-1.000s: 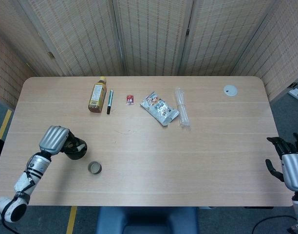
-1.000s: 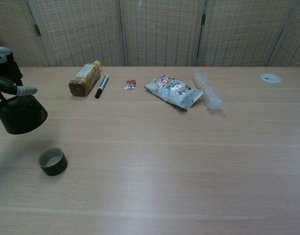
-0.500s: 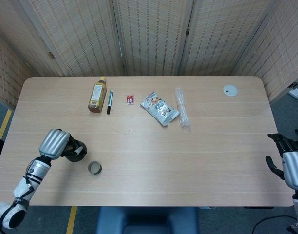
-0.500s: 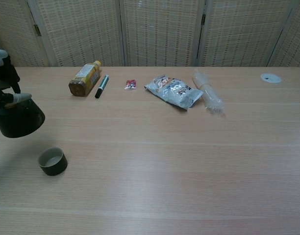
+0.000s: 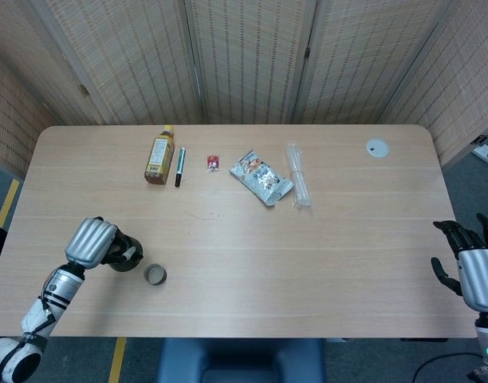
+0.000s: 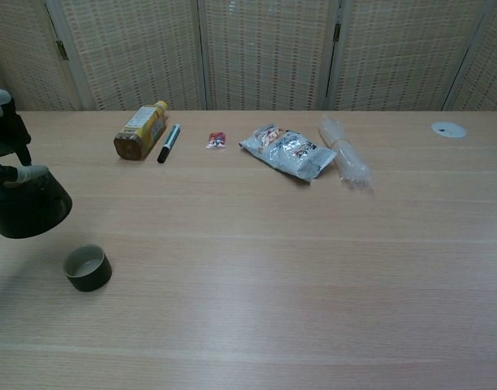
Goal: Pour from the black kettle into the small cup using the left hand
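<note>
My left hand (image 5: pixel 91 242) grips the black kettle (image 5: pixel 126 254) by its top and holds it above the table at the front left. In the chest view the kettle (image 6: pixel 28 207) hangs just up and left of the small cup (image 6: pixel 87 267), with the left hand (image 6: pixel 6 134) above it at the frame's edge. The small dark cup (image 5: pixel 155 275) stands upright on the table, right of the kettle and apart from it. My right hand (image 5: pixel 472 267) hovers off the table's front right corner, fingers spread, holding nothing.
Along the far side lie a yellow bottle (image 5: pixel 159 155) on its side, a dark pen (image 5: pixel 180 166), a small red item (image 5: pixel 213 163), a snack bag (image 5: pixel 261 177), a clear plastic packet (image 5: pixel 298 186) and a white disc (image 5: pixel 377 148).
My left hand has carried the kettle toward the front edge, closer to the cup. The right hand has barely shifted.
</note>
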Robot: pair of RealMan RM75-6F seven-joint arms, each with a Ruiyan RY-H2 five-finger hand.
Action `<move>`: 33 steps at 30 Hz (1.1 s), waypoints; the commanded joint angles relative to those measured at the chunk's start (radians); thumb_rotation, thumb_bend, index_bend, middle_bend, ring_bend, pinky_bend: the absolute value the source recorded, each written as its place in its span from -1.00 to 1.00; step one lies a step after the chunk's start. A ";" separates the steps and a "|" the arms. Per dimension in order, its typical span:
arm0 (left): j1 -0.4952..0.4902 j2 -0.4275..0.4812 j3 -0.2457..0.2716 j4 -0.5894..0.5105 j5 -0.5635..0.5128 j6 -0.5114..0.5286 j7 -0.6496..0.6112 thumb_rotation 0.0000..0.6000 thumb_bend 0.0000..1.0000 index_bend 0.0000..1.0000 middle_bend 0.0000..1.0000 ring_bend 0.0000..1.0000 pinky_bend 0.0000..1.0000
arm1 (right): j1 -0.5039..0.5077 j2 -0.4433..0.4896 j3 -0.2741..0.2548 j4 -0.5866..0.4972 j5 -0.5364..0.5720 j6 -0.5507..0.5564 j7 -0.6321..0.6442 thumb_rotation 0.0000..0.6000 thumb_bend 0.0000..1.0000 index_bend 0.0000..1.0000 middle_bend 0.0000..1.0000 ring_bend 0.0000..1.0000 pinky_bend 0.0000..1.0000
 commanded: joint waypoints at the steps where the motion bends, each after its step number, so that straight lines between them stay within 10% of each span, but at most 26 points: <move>1: 0.005 -0.004 0.003 -0.009 0.004 0.006 0.019 0.46 -0.21 0.99 1.00 0.89 0.18 | 0.000 -0.001 -0.001 0.001 -0.002 0.000 0.001 1.00 -0.25 -0.57 -0.45 -0.33 -0.87; 33: 0.041 -0.085 0.024 -0.043 0.046 0.074 0.245 0.50 -0.16 0.99 1.00 0.89 0.18 | -0.003 -0.002 -0.008 0.014 0.005 -0.004 0.020 1.00 -0.25 -0.57 -0.45 -0.31 -0.87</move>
